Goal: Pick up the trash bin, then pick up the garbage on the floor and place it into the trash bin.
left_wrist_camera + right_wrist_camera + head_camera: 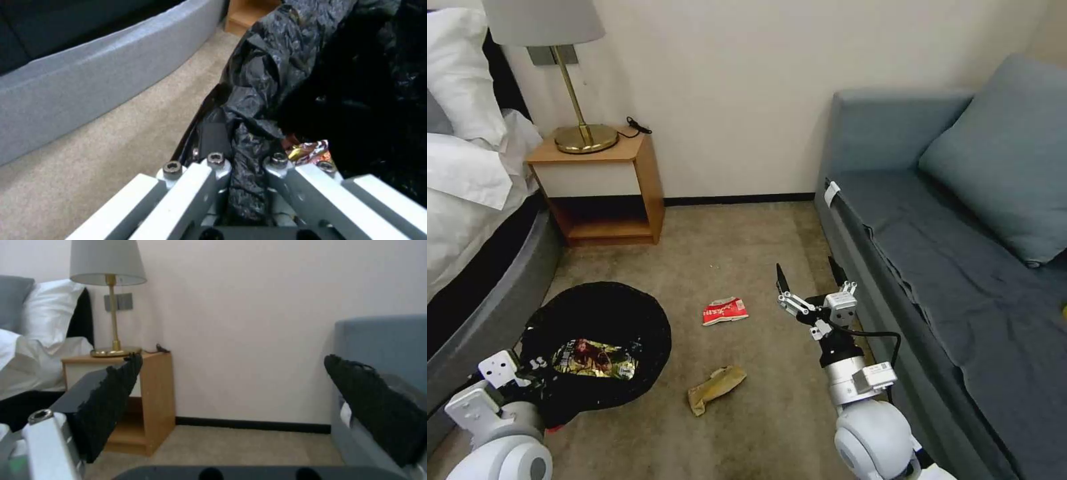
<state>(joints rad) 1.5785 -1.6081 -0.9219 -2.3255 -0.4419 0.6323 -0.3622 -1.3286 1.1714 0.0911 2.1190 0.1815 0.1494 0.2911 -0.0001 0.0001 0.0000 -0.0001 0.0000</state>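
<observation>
The trash bin (597, 313), its black bag folded over the rim, is at the lower left in the head view with a shiny snack wrapper (597, 358) inside. My left gripper (527, 367) is shut on the near rim; in the left wrist view the left gripper (247, 156) pinches the crinkly bag (267, 83) beside the wrapper (309, 151). On the floor (747, 247) lie two pieces of garbage: a red-and-white packet (725, 311) and a brown paper wrapper (715, 388). My right gripper (807, 270) is open and empty, right of the packet, its black pads (111, 390) wide apart.
A wooden nightstand (607, 187) with a brass lamp (577, 100) stands against the back wall. The bed (467, 200) with its grey base runs along the left, close to the bin. A blue-grey sofa (960, 267) lines the right, next to my right arm. Open carpet lies between.
</observation>
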